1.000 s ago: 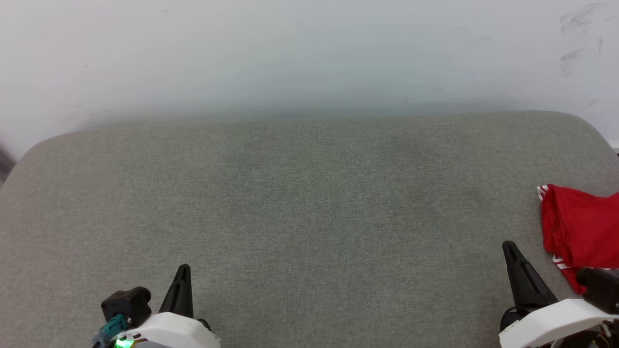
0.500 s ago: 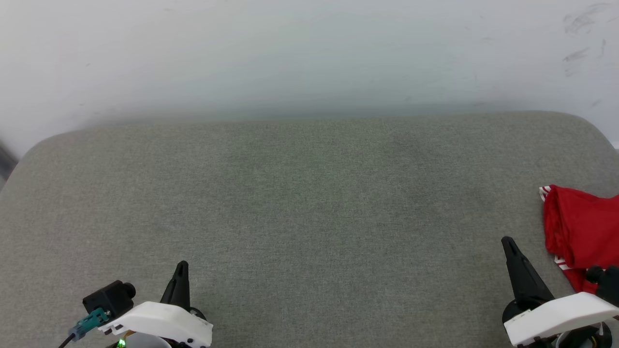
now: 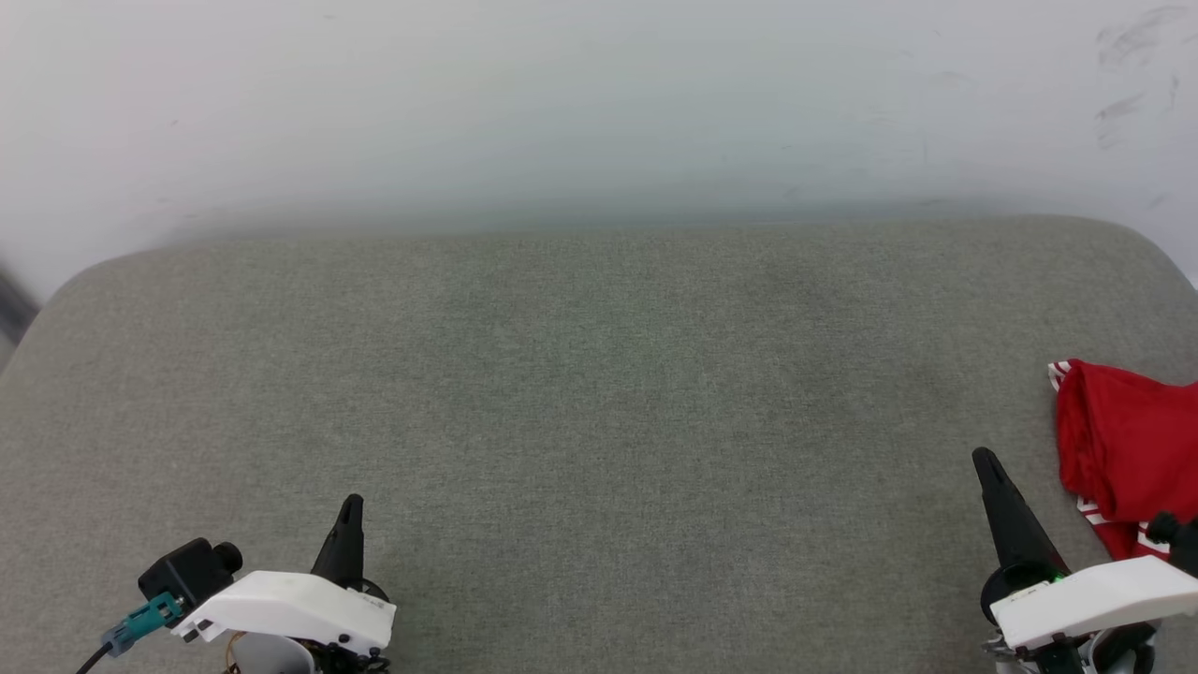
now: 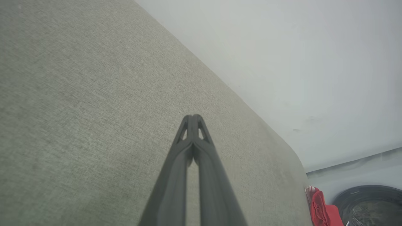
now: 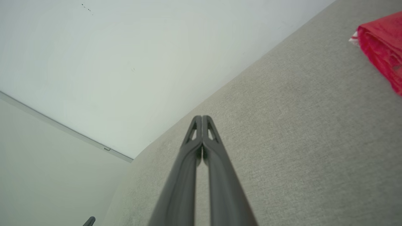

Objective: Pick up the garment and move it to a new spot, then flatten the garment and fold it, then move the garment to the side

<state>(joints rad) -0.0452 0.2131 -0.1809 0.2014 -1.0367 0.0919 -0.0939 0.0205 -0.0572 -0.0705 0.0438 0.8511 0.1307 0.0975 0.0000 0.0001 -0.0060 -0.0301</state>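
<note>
The garment (image 3: 1128, 449) is a red bundle with red-and-white stripe trim, lying at the right edge of the grey cushioned surface (image 3: 599, 393). It also appears as a red heap in the left wrist view's lower right, garment (image 4: 320, 208), and at the upper right of the right wrist view, garment (image 5: 381, 44). My right gripper (image 3: 985, 461) is shut and empty, a little to the left of the garment and apart from it. At the lower left my left gripper (image 3: 351, 505) is shut and empty, far from the garment. Both pairs of fingers meet at their tips: left gripper (image 4: 193, 116), right gripper (image 5: 201, 117).
A pale wall (image 3: 599, 103) rises behind the surface's far edge. A dark round container (image 4: 370, 204) stands beyond the surface's right end in the left wrist view. The surface has rounded corners at both far ends.
Both arms have moved a little away from the bottom of the head view, the left one shifting slightly left. The garment has not moved.
</note>
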